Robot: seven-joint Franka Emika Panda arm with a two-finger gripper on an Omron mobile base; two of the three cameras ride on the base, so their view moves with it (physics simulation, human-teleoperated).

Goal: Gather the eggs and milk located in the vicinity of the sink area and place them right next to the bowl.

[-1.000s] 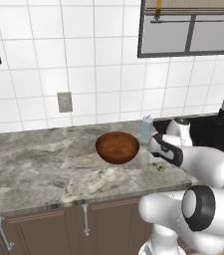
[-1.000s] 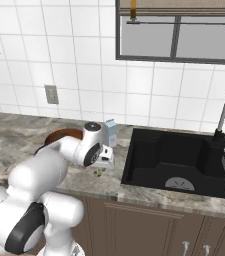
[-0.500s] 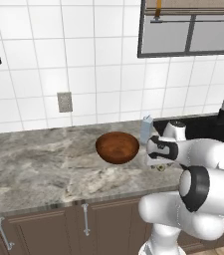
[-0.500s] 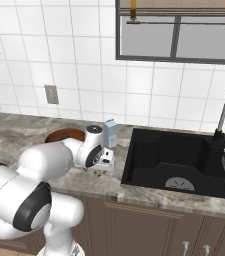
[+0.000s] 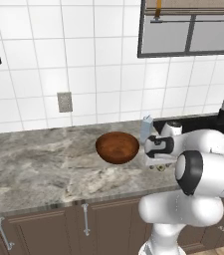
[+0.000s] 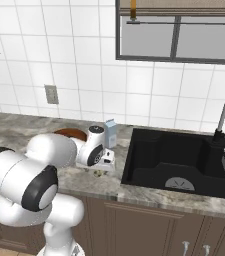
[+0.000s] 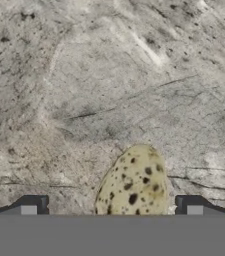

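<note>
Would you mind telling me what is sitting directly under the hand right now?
A speckled egg lies on the marble counter between the fingertips of the hand. Its lower end is hidden, so actual contact cannot be confirmed.

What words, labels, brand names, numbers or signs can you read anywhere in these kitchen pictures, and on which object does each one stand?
None can be read.
The milk carton shows pale blue and white panels, with no legible print at this size.
The speckled egg bears spots, no writing.
The wall outlet is blank.
</note>
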